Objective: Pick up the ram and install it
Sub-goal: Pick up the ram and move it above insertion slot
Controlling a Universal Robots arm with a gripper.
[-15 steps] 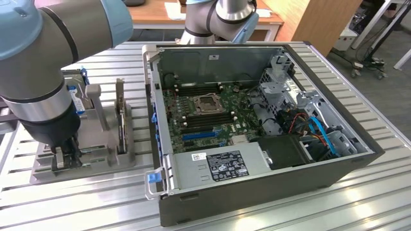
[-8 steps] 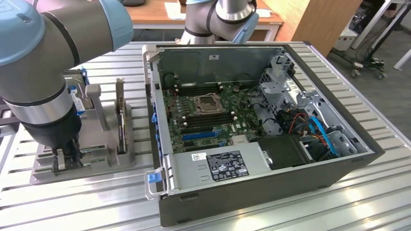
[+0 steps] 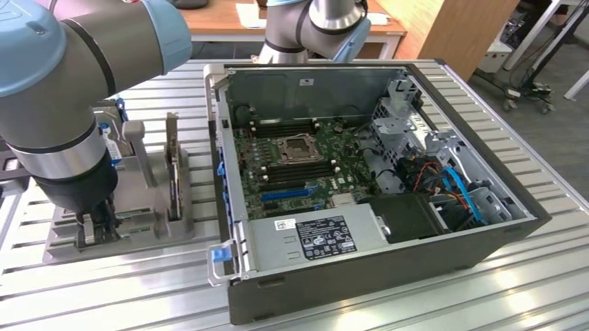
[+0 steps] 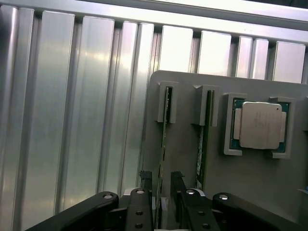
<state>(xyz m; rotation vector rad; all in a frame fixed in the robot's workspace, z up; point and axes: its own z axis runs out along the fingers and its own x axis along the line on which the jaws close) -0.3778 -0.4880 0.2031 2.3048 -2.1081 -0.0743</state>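
Two rams stand on edge in slots of a grey holder (image 4: 185,163). In the wrist view my gripper (image 4: 161,182) is open, and its black fingers (image 4: 146,187) straddle the near end of one ram (image 4: 163,130), one finger on each side. The other ram (image 4: 207,125) stands in the neighbouring slot, untouched. In the exterior view my gripper (image 3: 96,224) reaches down into the grey holder (image 3: 138,238) at the exterior view's left. The open computer case (image 3: 387,269) lies beside it, with the motherboard (image 3: 294,162) and its long memory slots (image 3: 281,127) exposed.
A processor chip (image 4: 260,125) sits in a corner pocket of the holder. A tall dark expansion card (image 3: 172,169) stands on edge in the holder, close to my arm. Everything rests on a ribbed aluminium table (image 3: 414,310). A power supply (image 3: 308,238) fills the case's near corner.
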